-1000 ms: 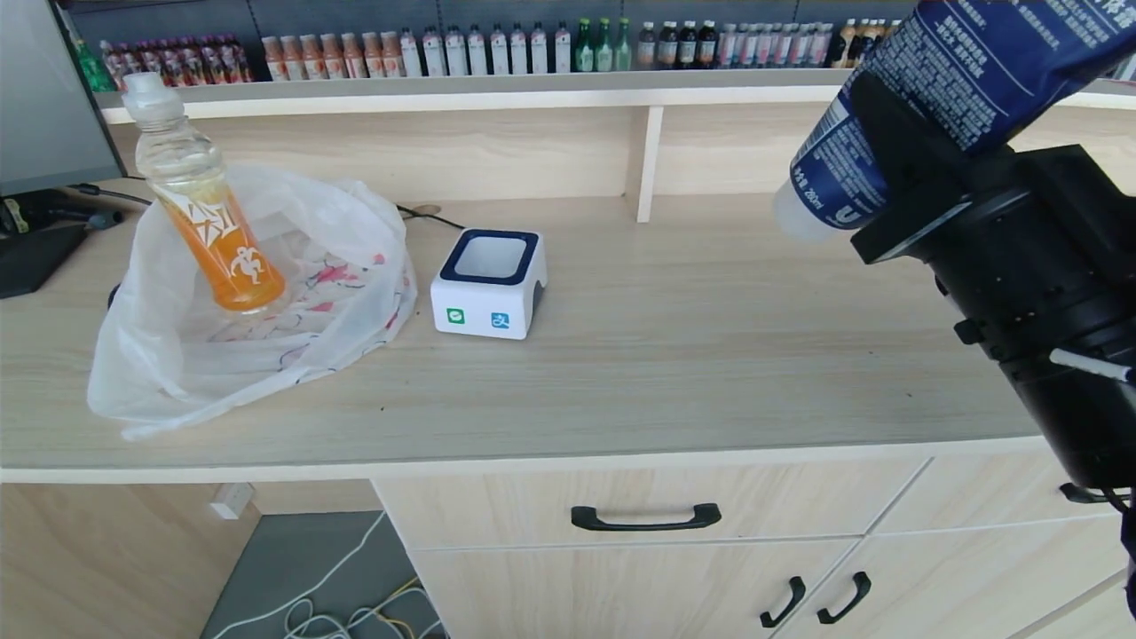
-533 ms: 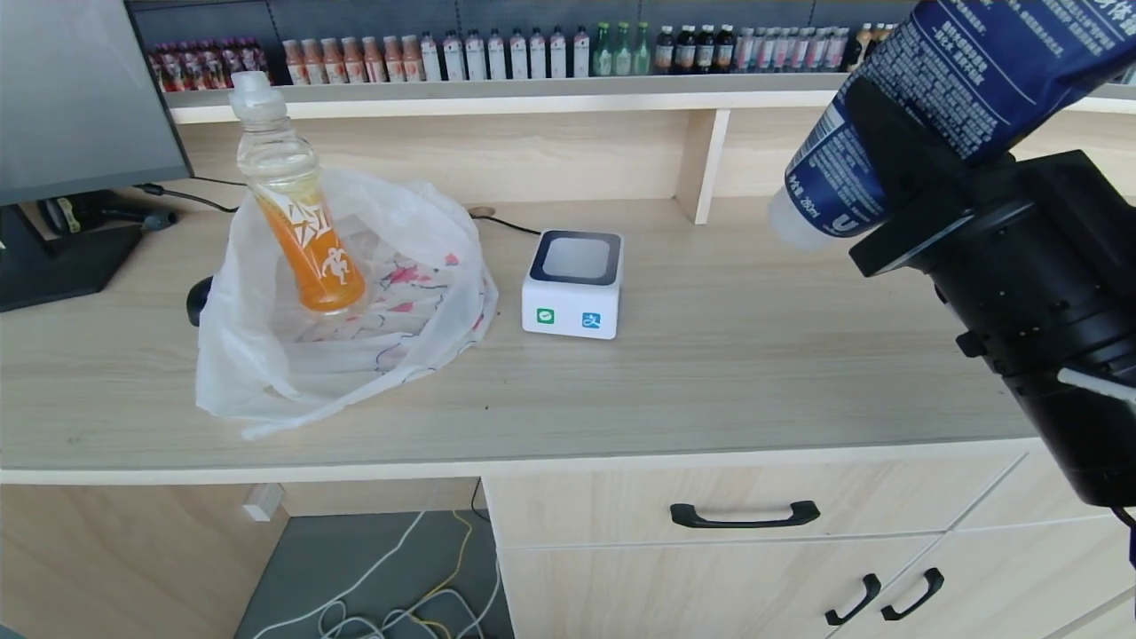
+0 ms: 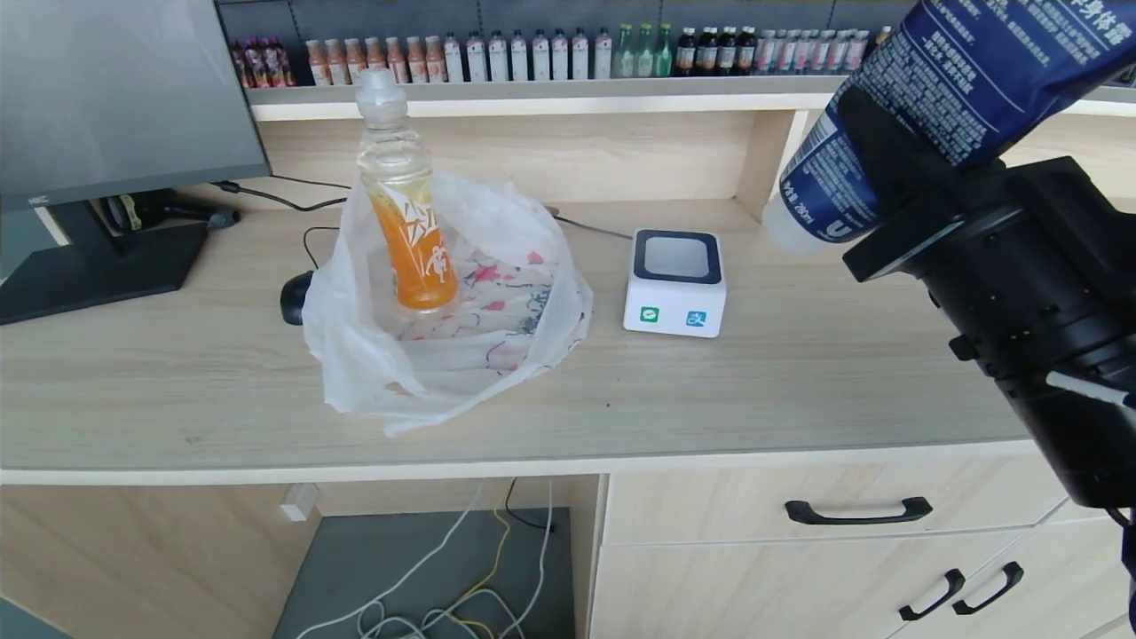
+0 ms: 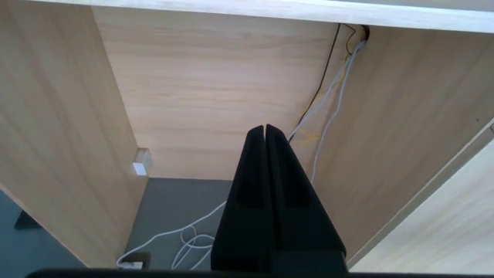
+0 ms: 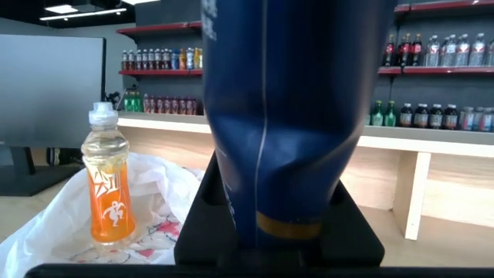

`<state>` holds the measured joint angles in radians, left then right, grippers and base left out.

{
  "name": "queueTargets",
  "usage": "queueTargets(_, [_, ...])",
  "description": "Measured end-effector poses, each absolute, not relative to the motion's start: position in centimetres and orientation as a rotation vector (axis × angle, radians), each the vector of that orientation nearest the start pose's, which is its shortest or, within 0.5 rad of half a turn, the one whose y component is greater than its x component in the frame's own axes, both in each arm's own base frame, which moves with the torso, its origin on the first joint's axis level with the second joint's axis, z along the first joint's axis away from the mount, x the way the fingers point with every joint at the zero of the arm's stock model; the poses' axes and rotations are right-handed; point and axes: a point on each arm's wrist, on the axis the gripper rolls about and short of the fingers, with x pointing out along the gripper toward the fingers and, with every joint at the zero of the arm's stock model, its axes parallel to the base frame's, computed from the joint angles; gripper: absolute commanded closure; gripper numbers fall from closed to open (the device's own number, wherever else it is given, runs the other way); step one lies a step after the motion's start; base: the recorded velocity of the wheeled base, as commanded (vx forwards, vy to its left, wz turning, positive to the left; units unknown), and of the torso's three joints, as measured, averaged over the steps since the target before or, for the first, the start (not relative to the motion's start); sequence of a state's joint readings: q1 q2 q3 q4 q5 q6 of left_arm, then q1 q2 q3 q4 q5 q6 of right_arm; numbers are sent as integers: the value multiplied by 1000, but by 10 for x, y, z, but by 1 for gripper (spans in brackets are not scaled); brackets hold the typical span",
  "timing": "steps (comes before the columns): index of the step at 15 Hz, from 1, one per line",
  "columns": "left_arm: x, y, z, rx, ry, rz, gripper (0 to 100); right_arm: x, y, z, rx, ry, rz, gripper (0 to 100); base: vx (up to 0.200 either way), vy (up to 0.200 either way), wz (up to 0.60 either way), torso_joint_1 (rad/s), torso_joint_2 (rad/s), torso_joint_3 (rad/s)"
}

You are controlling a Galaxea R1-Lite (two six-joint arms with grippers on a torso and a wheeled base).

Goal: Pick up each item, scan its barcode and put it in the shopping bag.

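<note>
Head view: The right gripper [image 3: 892,164] is clamped on a blue squeeze tube [image 3: 963,80] and holds it high over the right end of the wooden counter [image 3: 799,382]. The tube is tilted, with its white cap [image 3: 785,226] angled down toward the counter. This probably keeps its printed side free to be turned toward the barcode scanner [image 3: 674,284]. The scanner is a small white box with a dark-framed window facing up. It sits near the middle of the counter, well apart from the tube. Just beside the scanner, on the robot's left, a white shopping bag [image 3: 355,364] lies slumped open. An orange drink bottle [image 3: 410,213] stands upright inside it, so that item appears to be bagged already. A monitor [image 3: 115,89] and a mouse [image 3: 295,298] sit farther left. Bottles line a shelf [image 3: 550,84] behind.

Left wrist view: The left gripper [image 4: 266,177] has its fingers pressed together on nothing. It hangs low in front of the cabinet's wooden panel, with loose cables [image 4: 193,239] on the floor. It seems to be parked out of the way.

Right wrist view: The blue tube rises between the right gripper's fingers, gripped near its gold band. Beyond it are the orange bottle and the bag, which is where the tube should go after scanning.
</note>
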<state>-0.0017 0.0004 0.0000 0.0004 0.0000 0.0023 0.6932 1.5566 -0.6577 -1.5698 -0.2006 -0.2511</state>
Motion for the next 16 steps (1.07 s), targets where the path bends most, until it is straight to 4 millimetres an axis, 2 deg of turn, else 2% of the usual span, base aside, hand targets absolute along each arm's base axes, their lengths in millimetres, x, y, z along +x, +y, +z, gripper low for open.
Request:
queueTargets(7, [-23,0,75,2,1,-3,100,186,148,265,37,-631,396,100,0,0,0,0,0,0])
queueTargets(10, [-23,0,75,2,0,-2,100,189,143,265,19,-632,370,100,0,0,0,0,0,0])
queueTargets(13, [-23,0,75,2,0,-2,100,195,147,261,-62,-566,372,100,0,0,0,0,0,0])
queueTargets(16, [-23,0,75,2,0,-2,100,210,157,278,-150,-476,375,100,0,0,0,0,0,0])
